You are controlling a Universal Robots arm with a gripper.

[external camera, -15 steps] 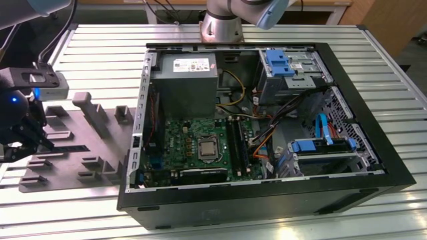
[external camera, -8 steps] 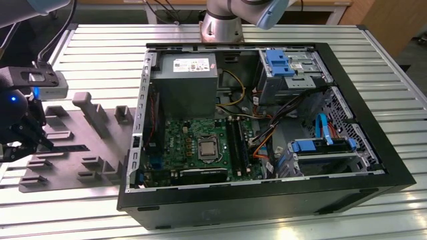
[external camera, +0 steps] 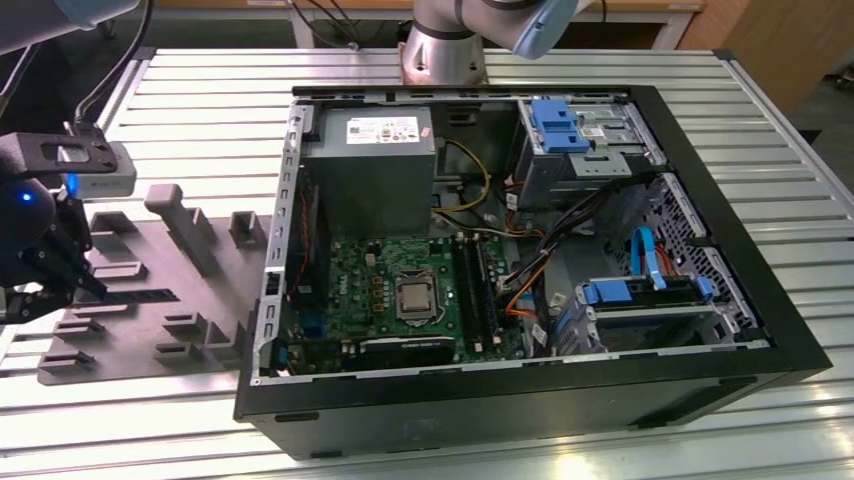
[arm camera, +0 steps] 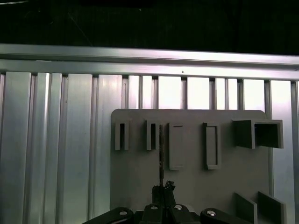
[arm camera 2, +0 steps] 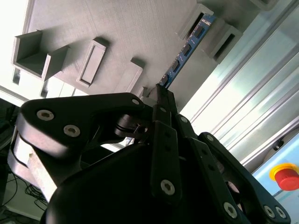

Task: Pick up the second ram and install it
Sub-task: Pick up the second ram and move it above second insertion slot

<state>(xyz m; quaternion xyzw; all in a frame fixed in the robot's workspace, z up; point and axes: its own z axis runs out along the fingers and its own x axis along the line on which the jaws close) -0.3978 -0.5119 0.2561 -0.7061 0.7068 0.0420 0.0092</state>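
The ram (arm camera 2: 187, 50) is held on edge above the grey tray (external camera: 220, 300), its far end free in the air and its near end reaching back to the gripper (arm camera 2: 160, 93). In the second wrist view its long axis runs straight out from the fingertips, so the gripper sits at one end of the stick and in line with it, not over its middle. The first wrist view agrees: the stick shows edge-on as a thin dark line leading directly into the gripper. The fingers are drawn close together on that near end and look to be pinching it, though the contact itself is hidden behind the black linkage. The stick appears lifted; it looks held above the tray. The tray rests on the slatted metal desk (external camera: 160, 90), just beside the open case (external camera: 534, 410) on the exterior view's left. Inside the case the motherboard (external camera: 387, 270) lies flat, and its dark memory slots (external camera: 474, 290) are well apart from the gripper, toward the exterior view's right. Those slots run front to back in that view, while the stick in the gripper seems to lie across that direction.
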